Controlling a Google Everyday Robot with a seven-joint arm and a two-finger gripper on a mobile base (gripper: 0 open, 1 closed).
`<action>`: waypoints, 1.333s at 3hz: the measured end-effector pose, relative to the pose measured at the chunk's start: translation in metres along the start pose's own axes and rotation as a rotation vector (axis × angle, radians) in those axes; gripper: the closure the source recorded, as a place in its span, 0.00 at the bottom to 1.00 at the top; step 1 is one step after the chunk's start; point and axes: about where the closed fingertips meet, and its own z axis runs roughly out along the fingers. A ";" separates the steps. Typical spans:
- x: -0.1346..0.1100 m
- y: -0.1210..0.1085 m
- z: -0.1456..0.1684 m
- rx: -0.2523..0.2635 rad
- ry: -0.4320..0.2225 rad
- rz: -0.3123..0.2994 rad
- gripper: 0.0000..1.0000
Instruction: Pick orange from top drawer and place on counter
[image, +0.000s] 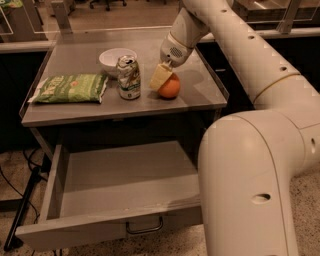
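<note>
The orange (170, 87) sits on the counter (202, 87) near its right front, just right of the drink can. My gripper (166, 80) reaches down from the upper right and is shut on the orange. One cream finger (160, 75) lies against its upper left side; the other is hidden behind the fruit. The orange looks to be touching the counter surface. The top drawer (75, 231) is pulled wide open below, its grey floor bare, with its dark handle (144, 228) at the front.
A drink can (129, 77) stands left of the orange, with a white bowl (116, 58) behind it. A green snack bag (70, 88) lies at the counter's left. My large white arm (260, 150) fills the right side of the view.
</note>
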 end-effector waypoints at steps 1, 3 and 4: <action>-0.001 0.000 -0.001 -0.003 -0.003 -0.001 1.00; -0.001 0.000 -0.001 -0.003 -0.003 -0.001 0.58; -0.001 0.000 -0.001 -0.003 -0.003 -0.001 0.35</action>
